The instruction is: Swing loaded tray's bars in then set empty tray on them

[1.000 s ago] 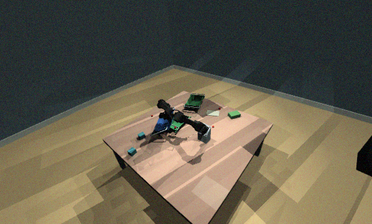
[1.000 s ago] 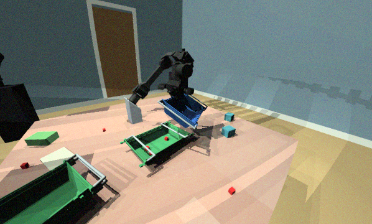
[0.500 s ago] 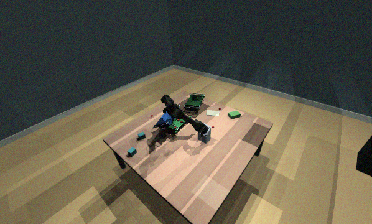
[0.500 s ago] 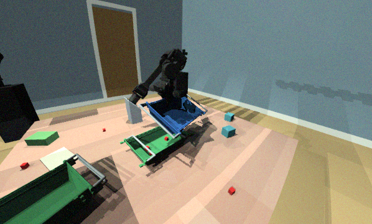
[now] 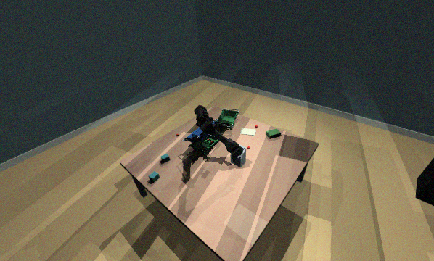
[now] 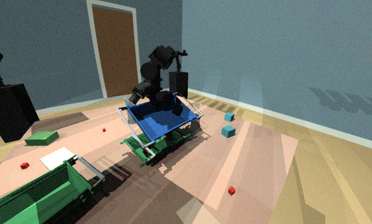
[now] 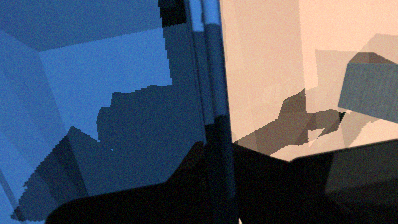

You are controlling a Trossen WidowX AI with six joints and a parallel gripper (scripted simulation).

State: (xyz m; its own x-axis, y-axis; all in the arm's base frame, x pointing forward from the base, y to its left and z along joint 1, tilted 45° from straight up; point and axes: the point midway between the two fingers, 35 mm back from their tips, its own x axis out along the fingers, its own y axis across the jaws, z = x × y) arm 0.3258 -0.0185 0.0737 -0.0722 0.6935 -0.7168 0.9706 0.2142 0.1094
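The empty blue tray (image 5: 195,135) (image 6: 164,122) (image 7: 125,55) hangs tilted above the loaded green tray (image 5: 202,144) (image 6: 135,148), its near side lower in the exterior view. My gripper (image 7: 207,147) is shut on the blue tray's rim, on the side toward the arm. The blue tray's grey bars stick out beyond its ends. A red block (image 5: 208,141) shows inside the green tray. The blue tray and arm cover much of the green tray, so how its bars lie is hidden. Contact between the trays cannot be told.
Another green tray (image 5: 228,117) (image 6: 46,190) stands nearby. A pale sheet (image 5: 248,132) (image 6: 56,158), a green block (image 5: 273,133) (image 6: 42,138), two teal blocks and several small red cubes lie around. A grey upright piece (image 5: 239,159) stands at the arm's foot.
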